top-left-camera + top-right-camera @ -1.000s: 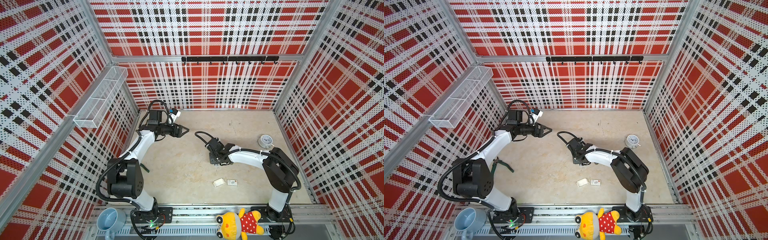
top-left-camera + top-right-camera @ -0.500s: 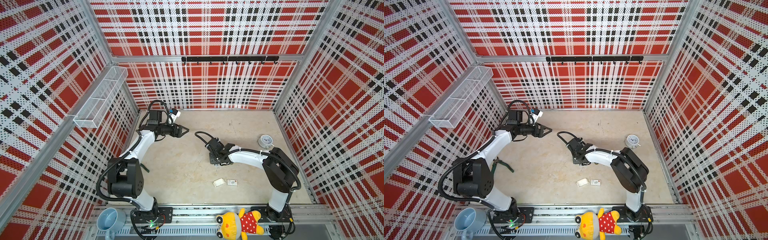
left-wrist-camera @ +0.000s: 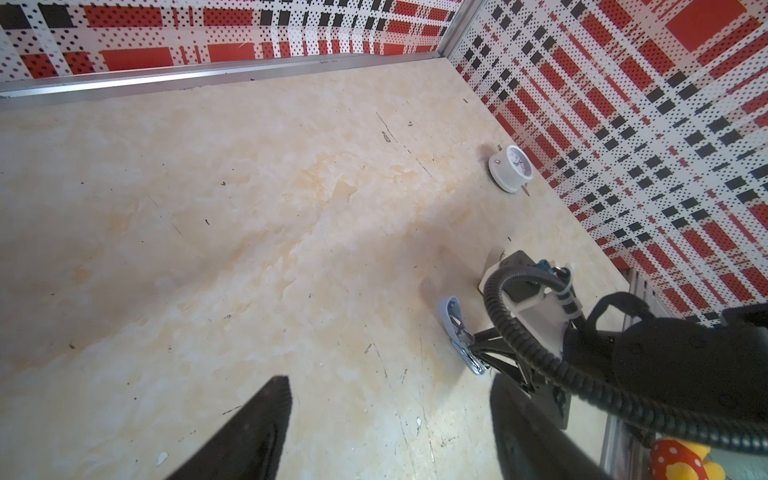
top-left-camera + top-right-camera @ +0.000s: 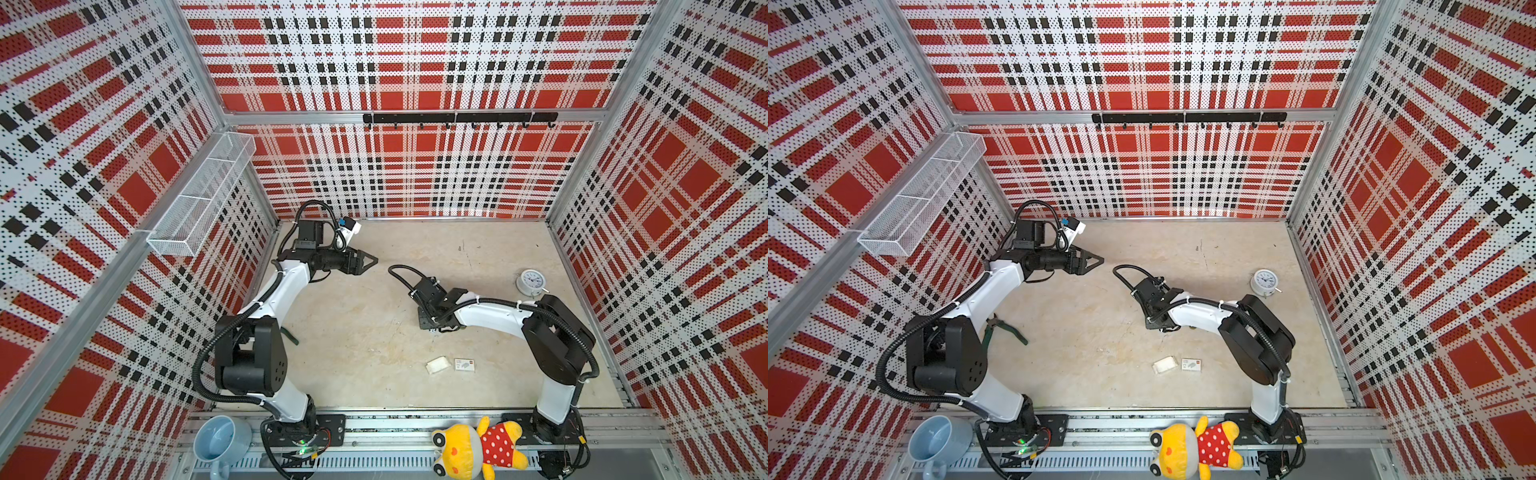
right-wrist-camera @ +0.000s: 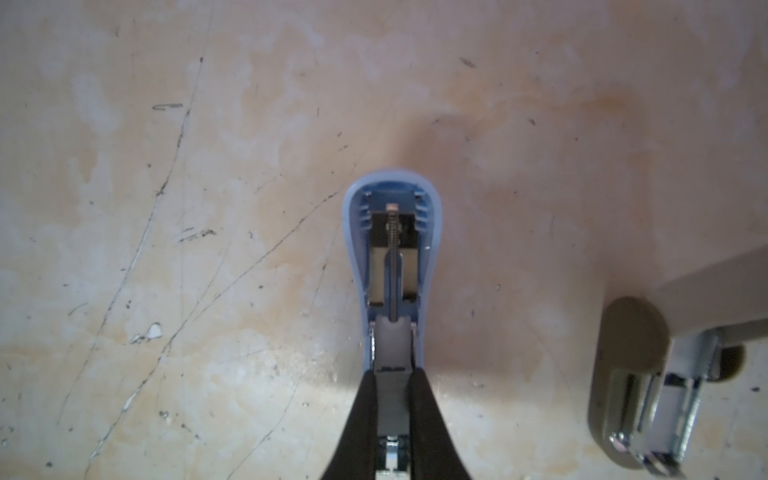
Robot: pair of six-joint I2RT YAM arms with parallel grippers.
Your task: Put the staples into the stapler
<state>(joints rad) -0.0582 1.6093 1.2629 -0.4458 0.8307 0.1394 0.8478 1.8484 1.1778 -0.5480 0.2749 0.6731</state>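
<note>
Scuffed beige tabletop (image 4: 353, 332), walled in red plaid, carried everything. Near its middle the light-blue stapler (image 5: 390, 257) was held opened, its spring and silver channel exposed. It was pinched at the hinge end by the right gripper (image 5: 390, 380), whose jaws were closed narrowly on it. So slim a hold at one end was judged liable to let the stapler pivot or slip, or its lid swing shut. The grey-beige stapler (image 5: 627, 374), just beside it, could be knocked.

The staples themselves were not made out. They were presumed to be in the white card tray (image 4: 437, 365) near the front edge, beside the printed sleeve (image 4: 464, 364) and well apart from the stapler. The left gripper (image 3: 388, 382) was held wide and empty near the back-left corner, far from the tray. A strip carried across could be dropped, broken or misfed into the channel.
</note>
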